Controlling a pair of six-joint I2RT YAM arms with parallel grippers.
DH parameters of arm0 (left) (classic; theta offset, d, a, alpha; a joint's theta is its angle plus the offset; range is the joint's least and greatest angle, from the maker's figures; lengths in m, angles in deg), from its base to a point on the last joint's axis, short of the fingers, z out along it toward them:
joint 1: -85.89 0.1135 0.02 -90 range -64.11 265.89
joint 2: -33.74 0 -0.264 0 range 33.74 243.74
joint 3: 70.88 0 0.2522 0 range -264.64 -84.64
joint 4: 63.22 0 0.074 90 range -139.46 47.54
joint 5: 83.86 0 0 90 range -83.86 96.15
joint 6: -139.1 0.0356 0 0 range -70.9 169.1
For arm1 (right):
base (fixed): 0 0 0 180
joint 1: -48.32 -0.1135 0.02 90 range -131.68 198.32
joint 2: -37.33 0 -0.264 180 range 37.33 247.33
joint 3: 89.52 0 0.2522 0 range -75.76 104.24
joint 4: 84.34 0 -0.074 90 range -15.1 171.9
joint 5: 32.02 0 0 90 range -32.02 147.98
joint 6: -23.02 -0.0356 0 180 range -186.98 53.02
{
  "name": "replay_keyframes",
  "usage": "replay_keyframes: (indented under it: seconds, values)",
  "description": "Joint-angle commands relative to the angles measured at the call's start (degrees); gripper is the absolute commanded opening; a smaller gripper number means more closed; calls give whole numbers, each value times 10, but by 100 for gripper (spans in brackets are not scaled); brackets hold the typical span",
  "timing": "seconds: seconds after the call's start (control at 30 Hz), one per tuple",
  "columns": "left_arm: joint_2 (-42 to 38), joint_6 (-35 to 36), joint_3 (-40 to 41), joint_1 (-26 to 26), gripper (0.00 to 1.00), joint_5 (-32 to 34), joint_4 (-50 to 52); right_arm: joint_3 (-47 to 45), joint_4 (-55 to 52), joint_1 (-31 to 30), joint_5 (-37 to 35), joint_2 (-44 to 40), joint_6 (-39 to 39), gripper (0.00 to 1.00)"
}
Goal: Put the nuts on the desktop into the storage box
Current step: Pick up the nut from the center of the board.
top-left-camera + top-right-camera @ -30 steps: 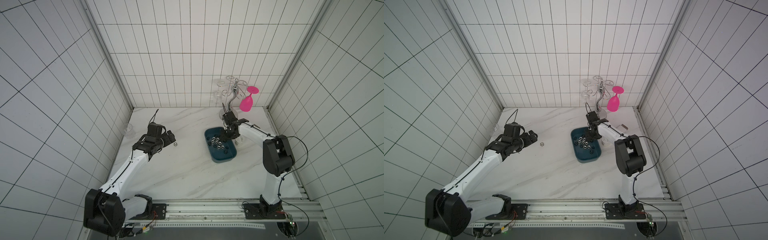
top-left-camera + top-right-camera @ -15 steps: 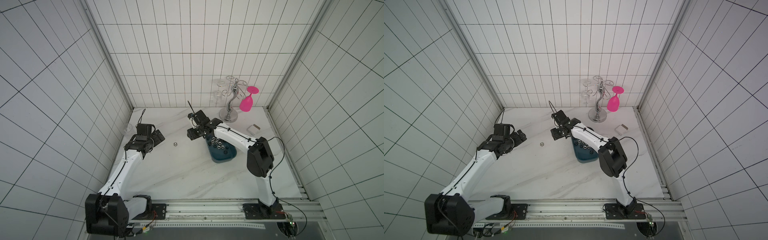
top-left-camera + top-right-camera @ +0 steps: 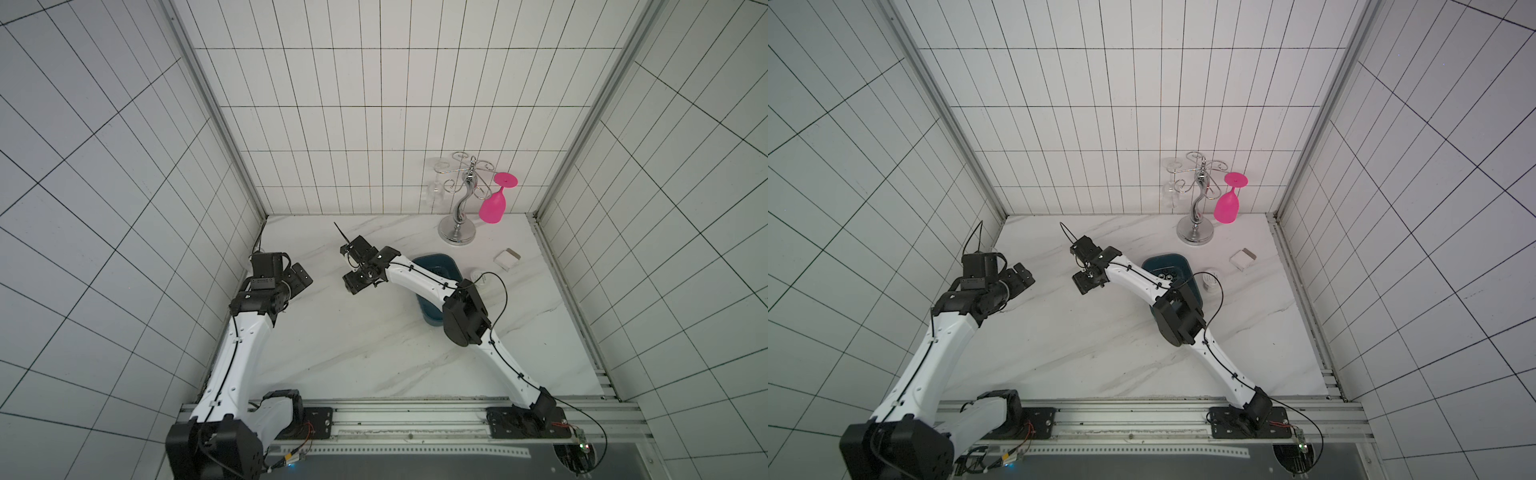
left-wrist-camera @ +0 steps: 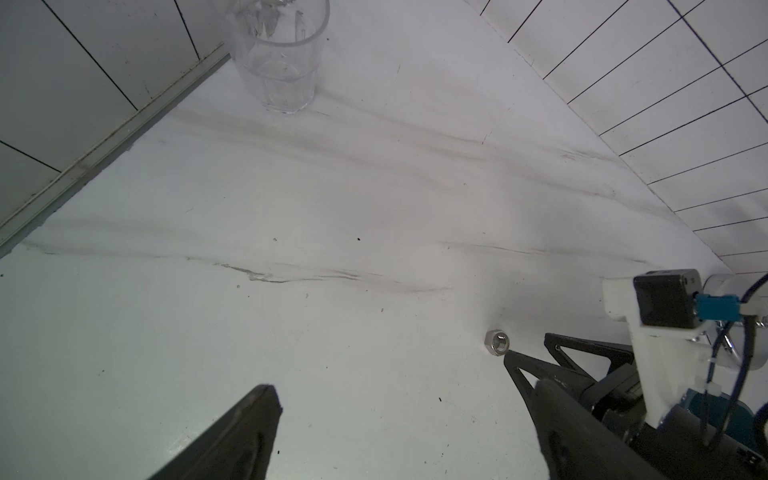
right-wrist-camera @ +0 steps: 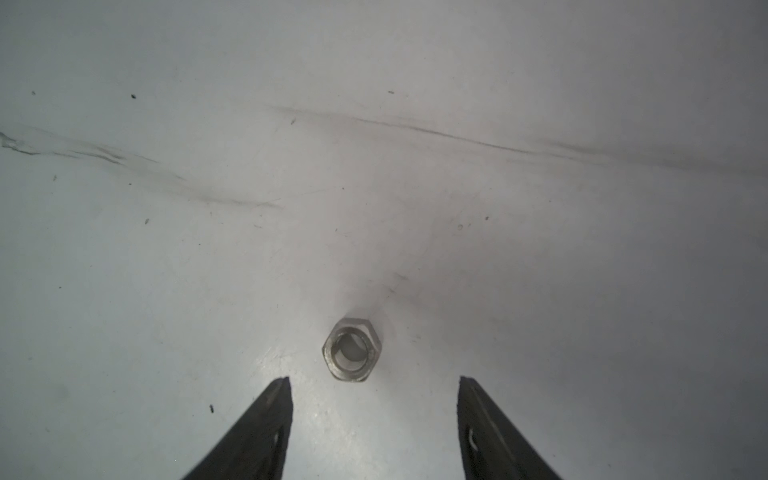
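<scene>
- We are seeing the right gripper (image 5: pixel 374 380), with two black tapered fingers, standing spread and pinching nothing.
- One small silver hexagonal metal nut (image 5: pixel 352 349) is lying flat just ahead of the gap, touching neither tip, its threaded hole pointing up.
- It is resting on the white, grey-veined marble desktop (image 5: pixel 166 270), well apart from the one dark teal, round-cornered plastic storage box (image 3: pixel 1179 259), where more nuts (image 3: pixel 1169 275) are lying, too small to count.
- The left gripper (image 4: pixel 401 395) is hanging spread and empty.
</scene>
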Motion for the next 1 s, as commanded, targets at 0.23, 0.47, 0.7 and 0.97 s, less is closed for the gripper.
replay_keyframes:
  seconds: [0.23,0.47,0.7,0.97]
  values:
    - [-4,23,12,16,98,-14,9,25,-23,-22,-31,41,27,62]
    - [-5,26,15,16,98,-14,12,33,-14,-23,-49,60,27,61]
    - [-7,32,12,17,98,-11,16,41,-2,-27,-55,68,29,41]
    - [-4,31,12,17,98,-19,14,13,3,-29,-56,26,39,12]
